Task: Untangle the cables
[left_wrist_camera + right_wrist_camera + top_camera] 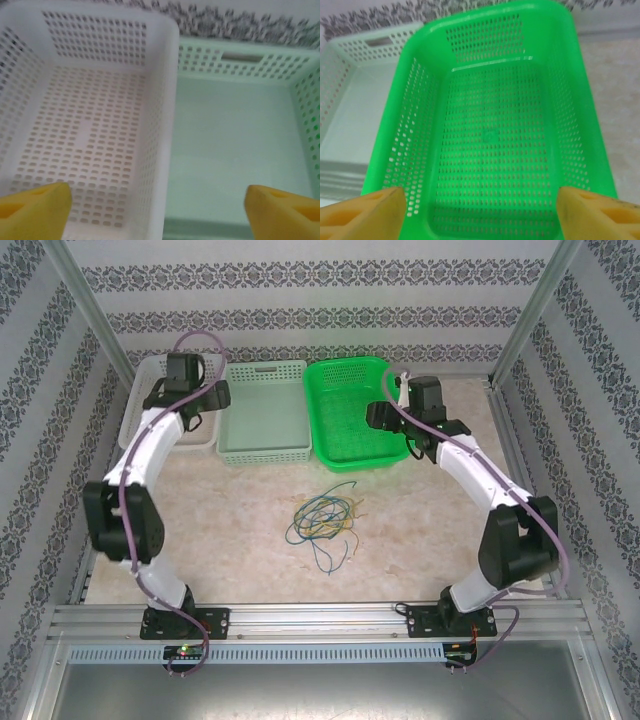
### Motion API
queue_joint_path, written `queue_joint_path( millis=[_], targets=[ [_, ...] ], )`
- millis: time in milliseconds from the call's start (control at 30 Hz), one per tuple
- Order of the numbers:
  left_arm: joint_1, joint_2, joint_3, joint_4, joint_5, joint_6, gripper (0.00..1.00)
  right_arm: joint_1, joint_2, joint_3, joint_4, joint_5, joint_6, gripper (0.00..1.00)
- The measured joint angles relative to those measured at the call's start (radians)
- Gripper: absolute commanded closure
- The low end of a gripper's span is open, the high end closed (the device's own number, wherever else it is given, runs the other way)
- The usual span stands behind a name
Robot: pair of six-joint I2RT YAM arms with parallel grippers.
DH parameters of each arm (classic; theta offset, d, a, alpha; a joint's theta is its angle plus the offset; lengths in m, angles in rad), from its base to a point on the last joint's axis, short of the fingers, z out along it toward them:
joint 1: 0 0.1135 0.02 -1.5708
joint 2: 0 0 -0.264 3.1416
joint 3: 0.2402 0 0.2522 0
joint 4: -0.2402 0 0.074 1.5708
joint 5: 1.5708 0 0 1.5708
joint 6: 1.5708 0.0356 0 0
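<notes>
Left wrist: left fingers (35,210) spread, empty, above white basket (90,125). Top external: cables (322,518) tangled on desk (220,500) centre, well apart from arms. Likely light, limp, springy; pinch trailing loose end. Right fingers (360,215) spread, empty, above green basket (490,135).

I see a pale marbled table (240,530). Three baskets stand side by side along its far edge. A white basket (100,150) sits below and left of my left gripper (159,212), and a pale green basket (235,140) below and right of it. A bright green basket (495,140) sits under my right gripper (480,210). The cables (322,520), a loose yellow, blue and dark green tangle, lie between both grippers, nearer the arm bases.
</notes>
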Motion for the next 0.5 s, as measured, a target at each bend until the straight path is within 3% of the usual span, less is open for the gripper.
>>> queue_joint_path(
  millis=[167, 400, 500],
  targets=[
    [0.008, 0.245, 0.145, -0.119, 0.044, 0.003, 0.22, 0.014, 0.073, 0.05, -0.087, -0.041, 0.04, 0.26],
    [0.018, 0.401, 0.208, -0.226, 0.126, -0.018, 0.54, 0.028, 0.079, 0.006, -0.113, -0.062, 0.081, 0.24],
    [0.015, 0.4, 0.21, -0.227, 0.165, -0.02, 0.59, 0.025, 0.079, -0.03, -0.121, -0.062, 0.085, 0.24]
  ],
)
